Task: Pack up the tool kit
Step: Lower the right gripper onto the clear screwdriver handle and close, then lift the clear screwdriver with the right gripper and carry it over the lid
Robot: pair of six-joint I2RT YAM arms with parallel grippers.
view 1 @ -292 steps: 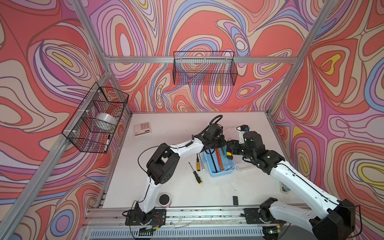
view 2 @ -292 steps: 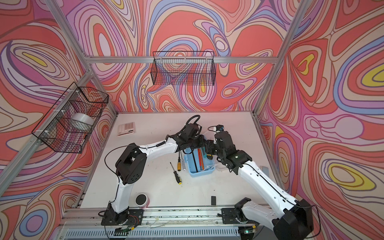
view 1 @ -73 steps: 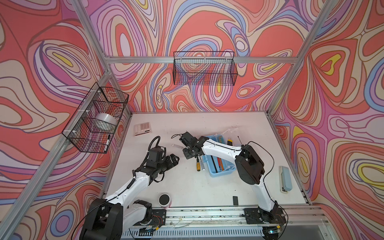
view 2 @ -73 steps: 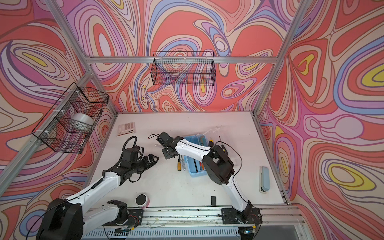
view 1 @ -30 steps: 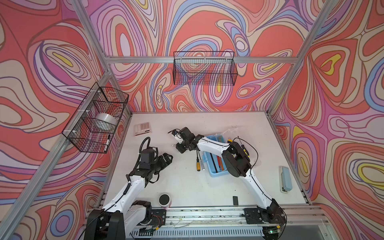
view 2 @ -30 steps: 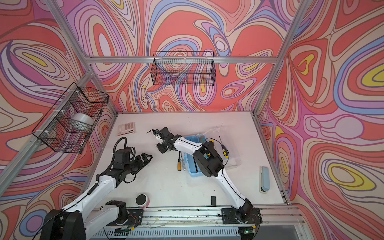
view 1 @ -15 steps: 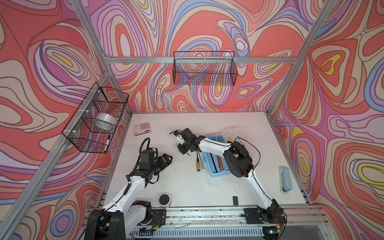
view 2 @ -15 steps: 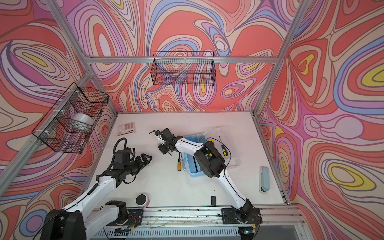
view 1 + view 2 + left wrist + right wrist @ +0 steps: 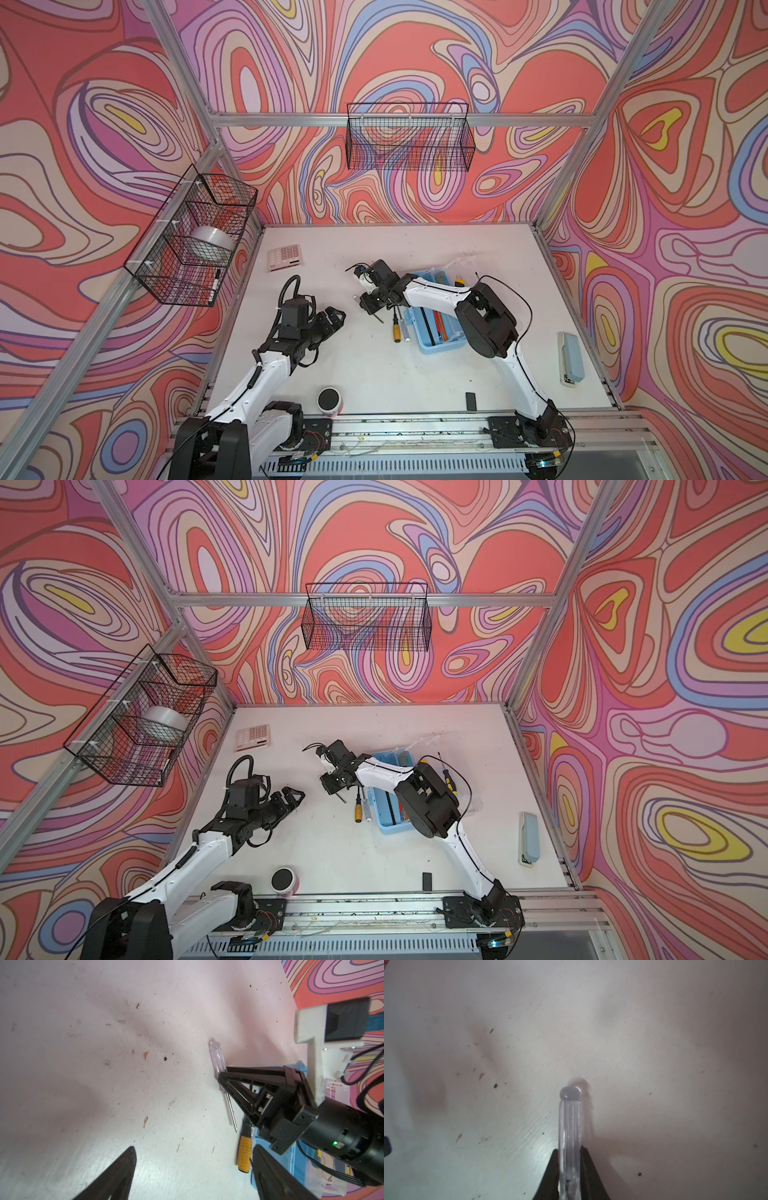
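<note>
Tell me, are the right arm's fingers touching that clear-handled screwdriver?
Touching. The right wrist view shows the two black fingers pressed against either side of the clear-handled screwdriver, with no gap between them.

The right arm (image 9: 432, 293) bends at the elbow and reaches across. The right pincer (image 9: 368, 303) tips down, squeezed tight on a clear screwdriver (image 9: 569, 1124) that pokes out past its tips. The left arm (image 9: 266, 374) stretches forward. The left pincer (image 9: 334, 319) is wide open, well apart from the right pincer.
</note>
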